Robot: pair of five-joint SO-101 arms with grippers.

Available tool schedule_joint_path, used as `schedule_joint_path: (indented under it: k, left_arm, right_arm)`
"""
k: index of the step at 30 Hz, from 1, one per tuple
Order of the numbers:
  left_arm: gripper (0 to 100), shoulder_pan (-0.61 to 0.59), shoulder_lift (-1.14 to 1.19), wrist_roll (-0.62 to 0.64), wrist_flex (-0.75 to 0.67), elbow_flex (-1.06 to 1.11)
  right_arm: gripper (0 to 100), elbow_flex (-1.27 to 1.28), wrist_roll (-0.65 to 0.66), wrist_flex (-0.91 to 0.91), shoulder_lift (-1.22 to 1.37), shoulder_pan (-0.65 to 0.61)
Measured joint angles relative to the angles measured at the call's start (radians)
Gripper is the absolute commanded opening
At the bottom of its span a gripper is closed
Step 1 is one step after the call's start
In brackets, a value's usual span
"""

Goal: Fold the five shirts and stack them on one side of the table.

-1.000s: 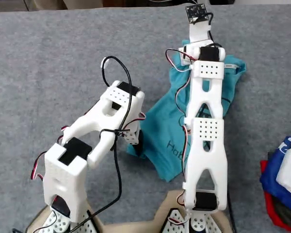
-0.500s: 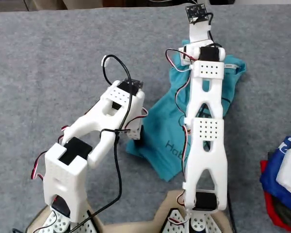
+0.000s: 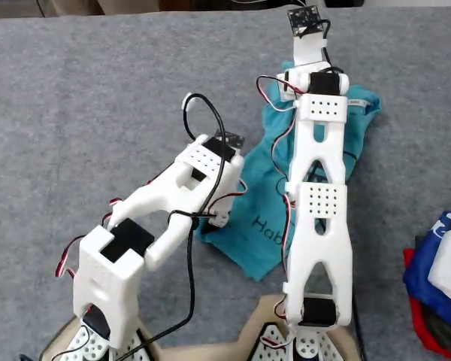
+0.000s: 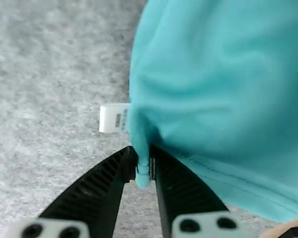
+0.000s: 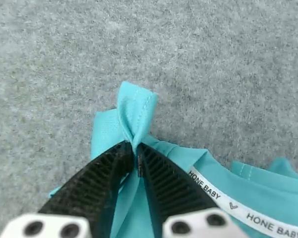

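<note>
A teal shirt (image 3: 259, 203) lies bunched on the grey felt table between the two arms. My left gripper (image 4: 141, 171) is shut on a pinched fold of the teal shirt (image 4: 218, 89) at its near left corner, beside a white care label (image 4: 114, 118). In the high view the left gripper (image 3: 219, 219) sits at that corner. My right gripper (image 5: 135, 158) is shut on a small tuft of the teal shirt (image 5: 134, 111) near the collar, at the far end of the cloth by the right arm (image 3: 319, 150).
A pile of folded shirts (image 3: 440, 278) in red, blue and white lies at the right edge of the table. Bare grey felt (image 3: 83, 113) stretches across the left and far side.
The left arm has moved slightly to the right and closed its gripper on the near corner of the teal shirt. The right arm has kept still.
</note>
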Motion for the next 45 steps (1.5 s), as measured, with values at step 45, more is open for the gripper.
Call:
schedule_joint_path:
  k: [45]
  left_arm:
    - [2, -0.718, -0.353, -0.396, 0.334, -1.689]
  right_arm:
    - [0.5, -0.02, -0.213, -0.109, -1.082, 0.008]
